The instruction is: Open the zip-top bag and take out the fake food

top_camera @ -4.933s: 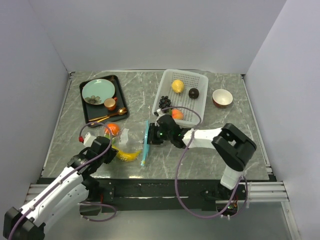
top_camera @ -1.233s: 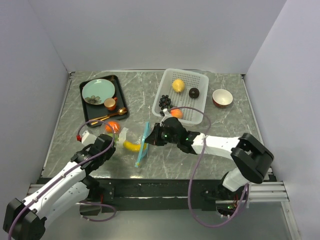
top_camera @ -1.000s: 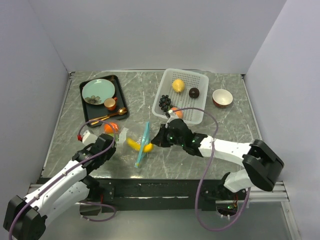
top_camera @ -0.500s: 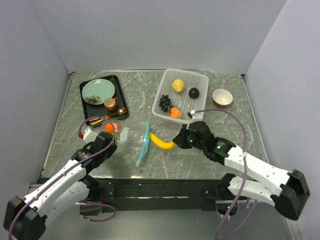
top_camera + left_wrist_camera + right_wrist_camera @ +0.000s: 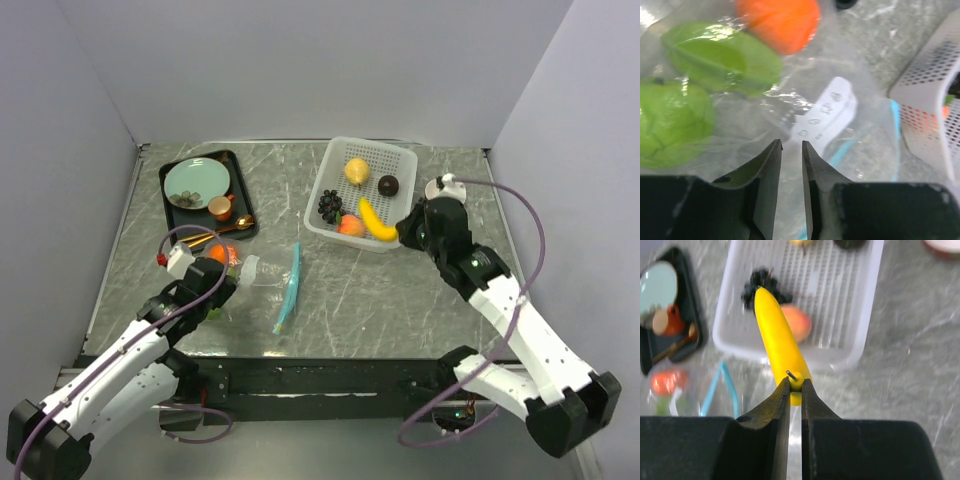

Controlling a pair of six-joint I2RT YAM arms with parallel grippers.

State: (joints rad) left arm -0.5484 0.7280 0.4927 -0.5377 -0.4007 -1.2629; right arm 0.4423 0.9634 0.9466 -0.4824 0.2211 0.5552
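**Banana over the basket, two kinds of fruit left in the bag**

The zip-top bag (image 5: 256, 270) lies flat on the tabletop (image 5: 420, 300) in front of the left arm, with its teal zipper strip (image 5: 289, 287) on the side towards the basket (image 5: 400, 160). It looks light, limp and slick. The clear film will likely crumple and slide rather than hold a shape, so the stiffer zipper edge is probably the best place to take hold. Inside it, the left wrist view shows an orange (image 5: 777, 22) and two green fruit pieces (image 5: 720, 60) under the film. These toy fruits look hard, smooth and light, likely to roll or squirt from a pinch unless they are taken across the middle.

The left end effector (image 5: 790, 146) hovers low over the bag, its jaws a narrow slit apart. I cannot tell whether a fold of film is caught between them.

The right end effector (image 5: 795, 385) is clamped on one tip of the banana (image 5: 777, 335), which hangs above the near edge of the basket. A grip that far out on the end may let the banana pivot. The lemon (image 5: 355, 171), dark ball (image 5: 388, 185), grapes (image 5: 329, 206) and peach (image 5: 350, 225) lie in the basket.
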